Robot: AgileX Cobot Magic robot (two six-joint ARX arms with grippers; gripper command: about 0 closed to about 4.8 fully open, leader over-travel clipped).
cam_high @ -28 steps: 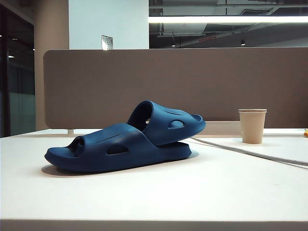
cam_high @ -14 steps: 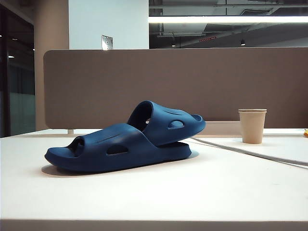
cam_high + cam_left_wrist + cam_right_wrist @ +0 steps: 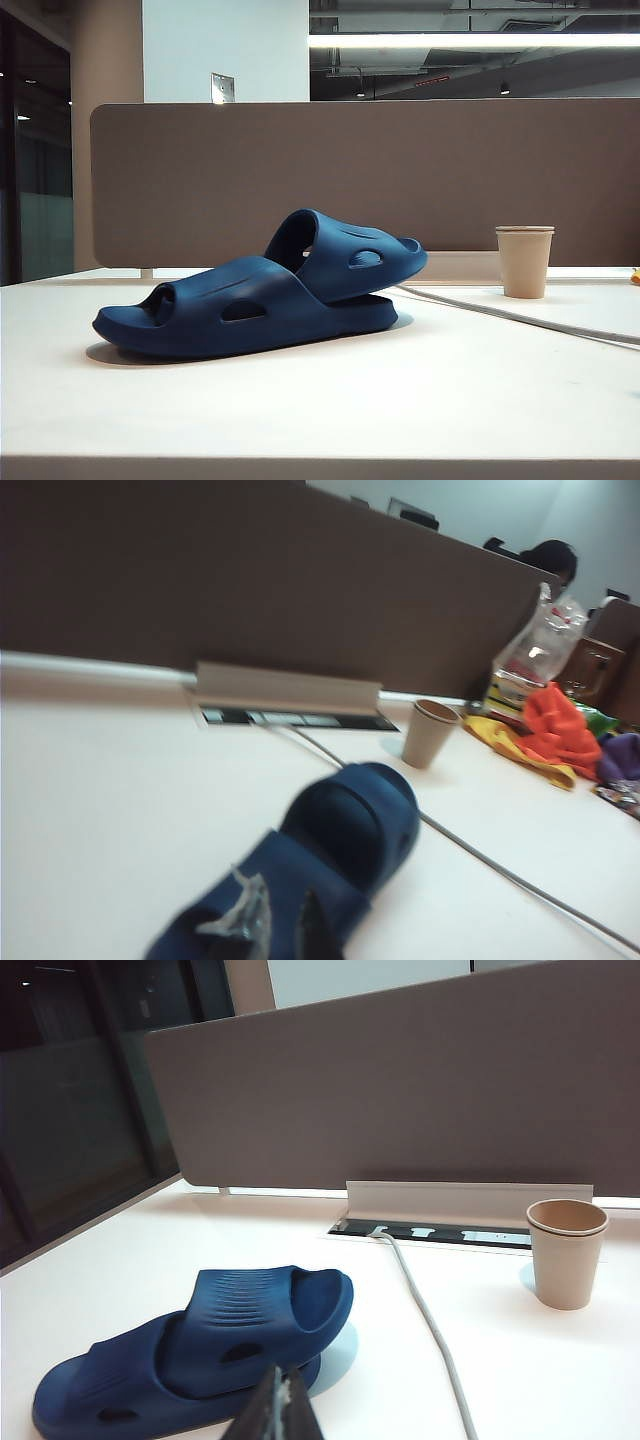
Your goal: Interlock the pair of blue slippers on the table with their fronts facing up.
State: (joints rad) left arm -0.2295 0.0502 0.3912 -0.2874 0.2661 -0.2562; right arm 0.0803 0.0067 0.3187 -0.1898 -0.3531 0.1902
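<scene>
Navy foam slippers (image 3: 260, 295) lying interlocked on white desk (image 3: 420, 400), one nested through other's strap, fronts upward. My right claw (image 3: 285, 1405) closed and empty; left claw (image 3: 270, 935) narrowing, holding nothing. Judging task done; am keeping both claws clear, not nudging pair.

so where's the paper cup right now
In the exterior view the paper cup stands upright at the right on the table, right of the blue slippers, before the divider.

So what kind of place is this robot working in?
Probably an open-plan office: a white table backed by a grey-brown divider panel, a paper cup, and a cable from a desk power-socket tray. Both grippers, left and right, are nearby.
</scene>
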